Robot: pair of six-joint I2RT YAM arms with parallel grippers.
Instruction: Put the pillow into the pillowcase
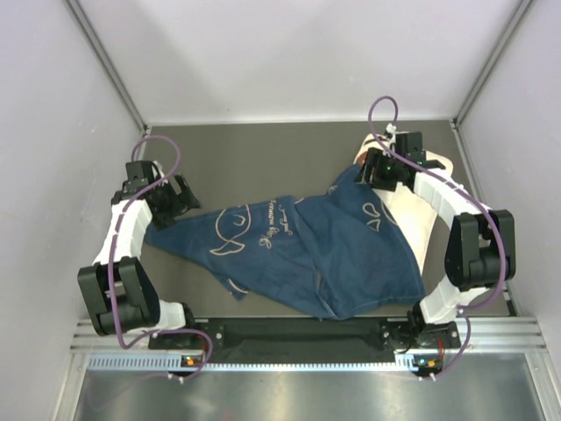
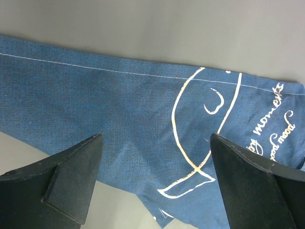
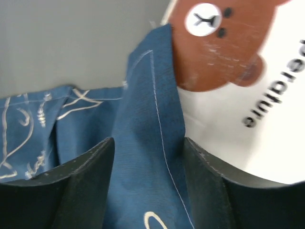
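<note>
a dark blue pillowcase [image 1: 289, 254] with white whale drawings lies spread and rumpled across a dark table [image 1: 263, 153], reaching from the left side to the right. a cream pillow [image 1: 419, 230] lies at the right side of the table. the right end of the pillowcase covers most of it, and only its far end and right edge show. the left hand [image 1: 180, 200] hovers over the pillowcase's left end, its fingers [image 2: 71, 176] wide apart and holding nothing. the right hand [image 1: 381, 171] is at the pillow's far end, where a brown bear face [image 3: 217, 43] is printed. a raised fold of the pillowcase's stitched edge stands between its half-closed fingers [image 3: 81, 186], filling the gap. i cannot tell whether the fold is truly pinched.
</note>
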